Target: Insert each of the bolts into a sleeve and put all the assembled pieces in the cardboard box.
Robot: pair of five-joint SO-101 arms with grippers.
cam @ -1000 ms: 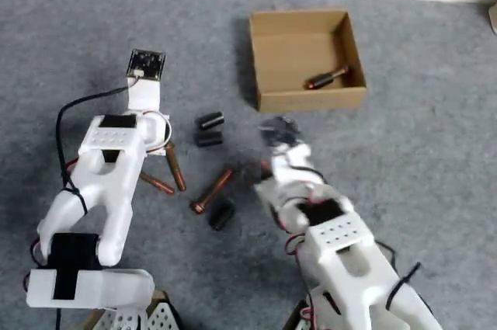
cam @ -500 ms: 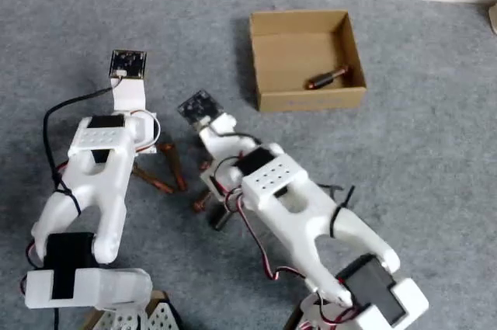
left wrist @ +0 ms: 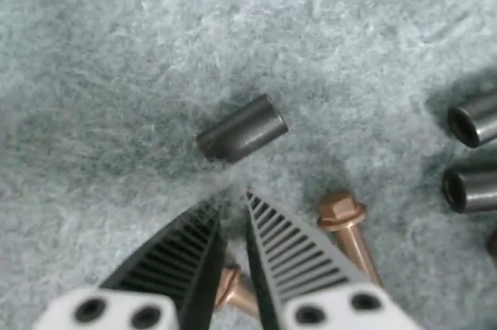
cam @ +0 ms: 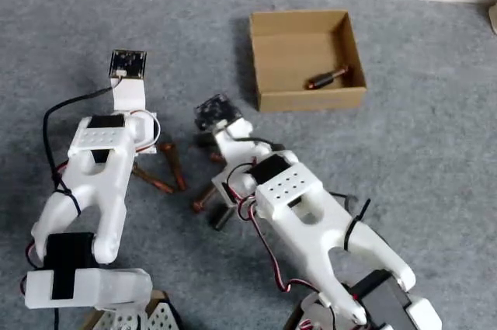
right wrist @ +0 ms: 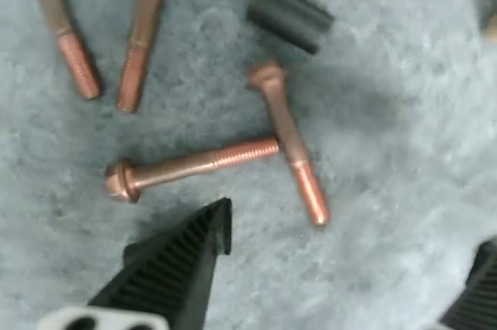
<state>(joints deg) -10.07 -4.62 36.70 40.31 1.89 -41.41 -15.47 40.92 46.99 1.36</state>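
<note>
1 assembled piece (cam: pixel 327 78), a copper-coloured bolt seated in a black sleeve, lies inside the brown cardboard box (cam: pixel 311 100), so that much looks done. At least 4 loose copper-coloured bolts (right wrist: pixel 194 163) and several short black cylindrical sleeves (left wrist: pixel 242 128) lie unjoined on the grey tabletop (cam: pixel 435 151), apart from the box. The left gripper (left wrist: pixel 234 199) is nearly closed on nothing just beside 1 sleeve, and the right gripper (right wrist: pixel 349 244) gapes wide and empty over 2 touching bolts, so I judge most of the job remains.
</note>
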